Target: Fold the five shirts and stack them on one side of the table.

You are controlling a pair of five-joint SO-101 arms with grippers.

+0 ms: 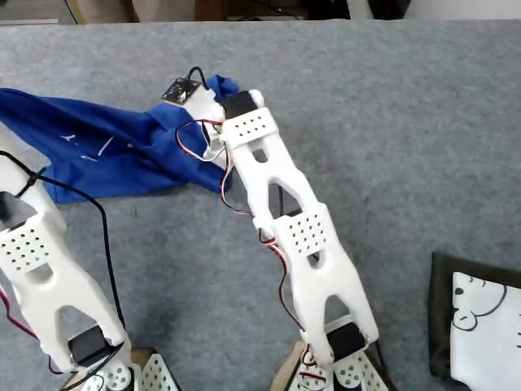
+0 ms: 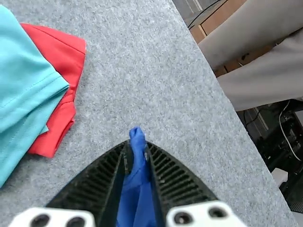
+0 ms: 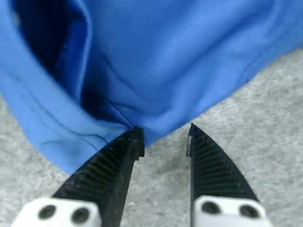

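grey felt [image 1: 391, 122] covers the whole table, rough and even, and runs out to a straight edge. beyond that edge, in my left wrist view, stand wooden furniture [image 2: 221, 21] and a dark floor with black cables [image 2: 289, 142] on it. a strip of the room also shows along the top of the high view.

the blue shirt [image 1: 106, 151] lies crumpled in the upper left of the high view, stretching from the left edge to the top centre. my left pincer [image 2: 138, 142] is closed tight on a fold of it, with a nub of blue cloth poking out past the tips. just past that, flat on the felt, a turquoise shirt [image 2: 23, 94] lies over a red shirt [image 2: 57, 71].

my right arm [image 1: 285, 212] slants from the bottom centre up to the shirt's right end. my right pincer [image 3: 163, 139] stands narrowly parted at the shirt's hem, one tip touching the cloth, the other over bare felt, nothing held.

my left arm [image 1: 37, 261] stands at the lower left. at the lower right edge lies a dark cloth [image 1: 444, 309] with a white printed panel; i cannot tell whether that is one shirt or two.
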